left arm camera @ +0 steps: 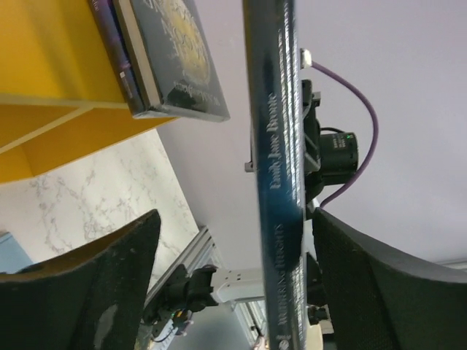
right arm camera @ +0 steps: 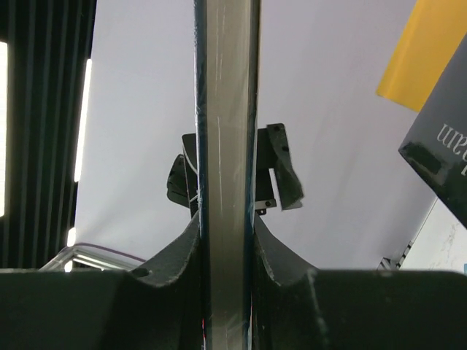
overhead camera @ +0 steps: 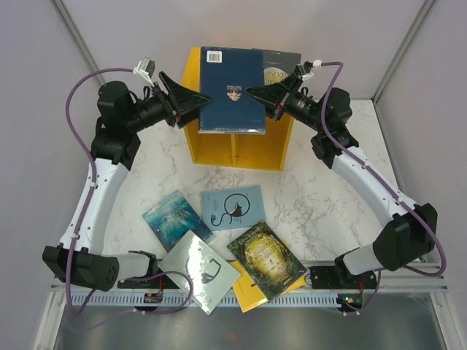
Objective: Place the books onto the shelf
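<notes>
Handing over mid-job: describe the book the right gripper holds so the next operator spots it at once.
Find the yellow shelf at the back of the table. Held flat over its top is the navy blue book, pinched by the right gripper. It is the only book gripped, and it bears a white barcode label at its far left corner.

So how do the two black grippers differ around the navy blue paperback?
The right gripper is shut on the navy blue paperback, fingers pressing both faces; the left gripper is open, fingers spread wide either side of it. The right is at its right edge, the left at its left. Both hover over the yellow wooden shelf.
</notes>
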Motion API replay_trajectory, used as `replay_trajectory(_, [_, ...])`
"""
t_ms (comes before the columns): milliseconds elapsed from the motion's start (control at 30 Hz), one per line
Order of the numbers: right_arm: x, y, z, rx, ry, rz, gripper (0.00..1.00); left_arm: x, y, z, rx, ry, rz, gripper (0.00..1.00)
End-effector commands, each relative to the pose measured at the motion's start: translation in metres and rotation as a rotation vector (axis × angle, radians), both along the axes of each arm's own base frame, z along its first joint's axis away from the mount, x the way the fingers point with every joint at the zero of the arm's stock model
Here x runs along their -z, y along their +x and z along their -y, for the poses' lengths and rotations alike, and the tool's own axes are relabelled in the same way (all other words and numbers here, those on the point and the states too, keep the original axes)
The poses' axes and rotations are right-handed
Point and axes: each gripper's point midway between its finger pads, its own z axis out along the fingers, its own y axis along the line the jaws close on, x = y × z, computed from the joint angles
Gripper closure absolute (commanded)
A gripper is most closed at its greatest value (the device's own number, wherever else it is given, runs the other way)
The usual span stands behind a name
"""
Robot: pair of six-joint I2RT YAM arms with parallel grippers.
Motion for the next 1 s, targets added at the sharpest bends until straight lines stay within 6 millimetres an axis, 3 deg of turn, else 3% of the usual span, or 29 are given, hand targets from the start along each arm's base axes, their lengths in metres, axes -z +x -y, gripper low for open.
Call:
replay_trajectory(0, [-0.078, -0.029, 0.011, 0.002, 0.129, 0.227, 1.0, -0.051, 0.0, 0.009, 0.042, -0.086, 0.126, 0.26])
replay_trajectory(100, [-0.079, -0.022, 0.008, 0.015, 0.105, 0.226, 1.0, -0.063, -0.002, 0.022, 0.094, -0.087, 0.157, 0.49])
replay_trajectory(333, [-0.088, -0.006, 0.001, 0.001, 0.123, 0.224, 1.0, -0.066, 0.006, 0.039, 0.133, -0.085, 0.18, 0.51])
replay_trajectory(367, [-0.09, -0.003, -0.001, -0.001, 0.123, 0.227, 1.0, -0.062, 0.01, 0.042, 0.146, -0.081, 0.17, 0.58])
replay_trajectory(400, [-0.092, -0.003, -0.001, -0.003, 0.122, 0.232, 1.0, -0.067, 0.011, 0.042, 0.149, -0.081, 0.183, 0.85])
replay_trajectory(433, [-0.098, -0.003, -0.001, -0.005, 0.124, 0.242, 1.0, -0.065, 0.012, 0.042, 0.147, -0.073, 0.171, 0.97])
replay_trajectory(533, [-0.099, 0.004, -0.003, -0.01, 0.096, 0.248, 0.99, -0.059, 0.032, 0.039, 0.095, -0.023, 0.166, 0.98])
replay_trajectory(567, [-0.097, 0.009, -0.003, -0.009, 0.081, 0.244, 0.91, -0.064, 0.034, 0.036, 0.085, -0.011, 0.164, 0.98])
replay_trajectory(600, [-0.096, 0.009, -0.002, -0.016, 0.062, 0.25, 0.8, -0.052, 0.05, 0.034, 0.082, 0.008, 0.138, 0.98])
replay_trajectory(633, [-0.094, 0.017, 0.005, 0.006, 0.032, 0.244, 0.57, -0.049, 0.062, 0.023, 0.06, 0.015, 0.126, 0.98])
replay_trajectory(667, [-0.093, 0.019, 0.011, 0.017, 0.015, 0.245, 0.51, -0.055, 0.061, 0.017, 0.085, 0.017, 0.128, 0.98])
replay_trajectory(700, [-0.092, 0.027, 0.025, 0.048, -0.001, 0.241, 0.46, -0.039, 0.081, 0.012, 0.088, 0.022, 0.077, 0.98])
replay_trajectory(733, [-0.086, 0.031, 0.031, 0.057, -0.023, 0.228, 0.38, -0.037, 0.09, -0.004, 0.078, 0.025, 0.063, 0.98])
replay_trajectory(767, [-0.088, 0.029, 0.04, 0.066, -0.027, 0.234, 0.36, -0.045, 0.093, -0.01, 0.076, 0.027, 0.076, 0.98])
replay_trajectory(833, [-0.082, 0.033, 0.062, 0.093, -0.05, 0.23, 0.34, -0.036, 0.113, -0.024, 0.045, 0.06, 0.075, 0.98])
replay_trajectory(867, [-0.08, 0.035, 0.07, 0.103, -0.06, 0.23, 0.34, -0.058, 0.109, -0.026, 0.036, 0.081, 0.151, 0.98])
replay_trajectory(900, [-0.076, 0.04, 0.083, 0.129, -0.075, 0.228, 0.34, -0.037, 0.123, -0.029, 0.038, 0.122, 0.107, 0.98])
replay_trajectory(967, [-0.064, 0.041, 0.091, 0.141, -0.11, 0.202, 0.35, -0.05, 0.122, -0.032, 0.042, 0.139, 0.15, 0.98])
